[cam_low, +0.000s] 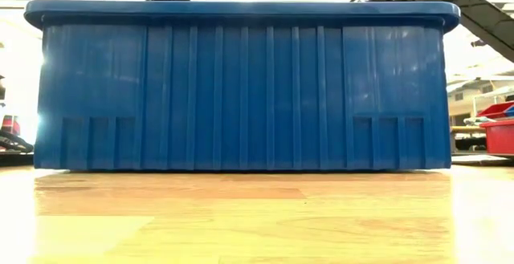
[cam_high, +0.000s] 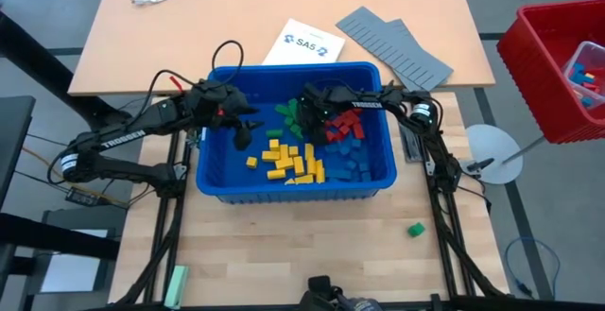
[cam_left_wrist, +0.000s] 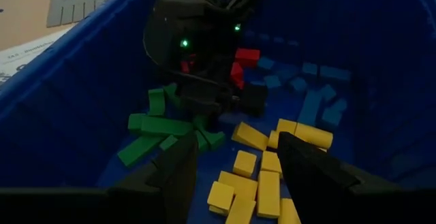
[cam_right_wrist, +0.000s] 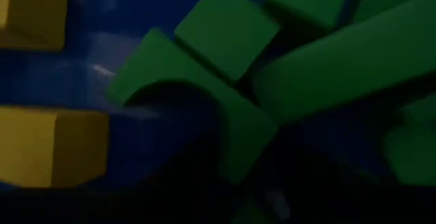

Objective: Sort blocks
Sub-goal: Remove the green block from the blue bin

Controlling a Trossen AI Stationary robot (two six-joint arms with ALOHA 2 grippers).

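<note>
Green blocks (cam_right_wrist: 225, 26) fill the right wrist view, right gripper (cam_high: 304, 114) down in them mid-bin (cam_high: 213, 160), grip unclear; left gripper (cam_left_wrist: 235, 159) fingers wide above yellow blocks (cam_left_wrist: 269, 186) lower centre

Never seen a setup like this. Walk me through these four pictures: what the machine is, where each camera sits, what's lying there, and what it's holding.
It is a robot with two dark arms, each ending in a two-finger gripper. One camera looks straight down; one sits at table height and sees only the blue bin's outer wall; one rides on each wrist. Inside the bin lie small blocks grouped by colour: yellow blocks, green blocks, red blocks and blue blocks. One green block lies on the table outside. The left gripper hangs open and empty above the yellow ones. The right gripper is down among the green blocks; whether it grips one is unclear.
</note>
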